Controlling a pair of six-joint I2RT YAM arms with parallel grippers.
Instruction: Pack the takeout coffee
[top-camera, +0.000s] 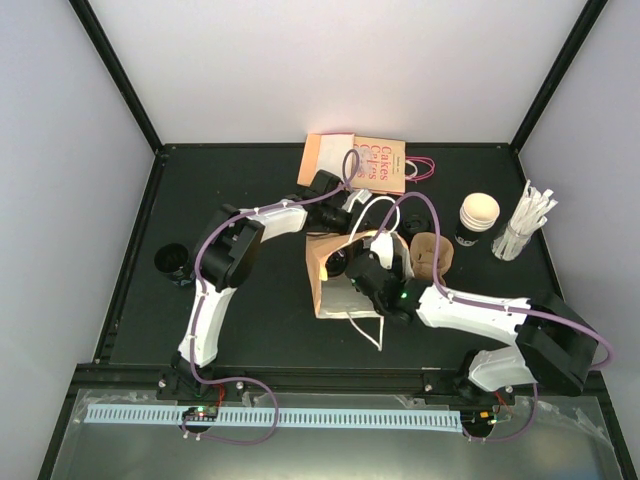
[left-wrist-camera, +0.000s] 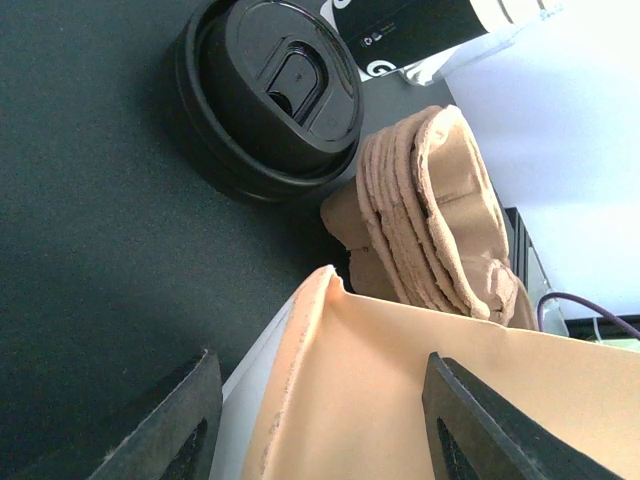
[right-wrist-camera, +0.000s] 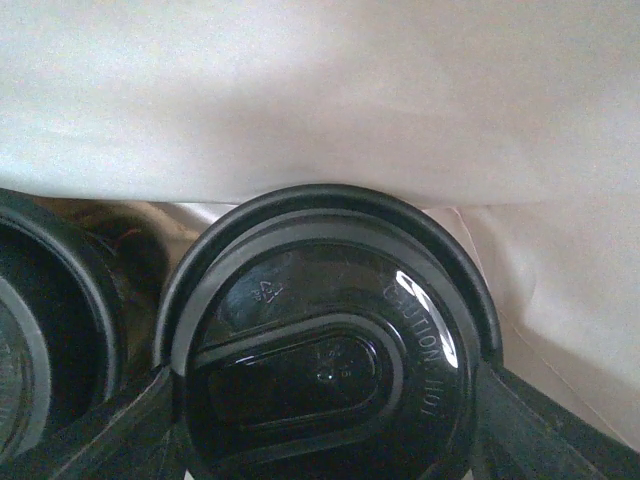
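Across the top view spread the black table, with a brown paper bag with white handles at centre frame. The right arm extended from the lower right, and the right gripper sat in the bag's mouth. The left arm bent up from the lower left, with the left gripper at the bag's upper edge. Above the bag lay a printed piece lettered "Cakes", an orange sheet just beside it. Right of the bag sat the brown pulp carrier, then an open black cup, cream inside, then a bundle of white straws. Another black cup stood well apart at the left.

In the right wrist view the takeout coffee filled the lower centre, lid on, inside the bag with the pale paper wall behind it. The right gripper held it, a finger against the rim at each lower corner. A second black rim showed at the left edge.

In the left wrist view the left gripper stood well open, the bag's tan rim lying loose between its fingers, clamped on nothing. A loose black lid lay at the upper left, beside the carrier.
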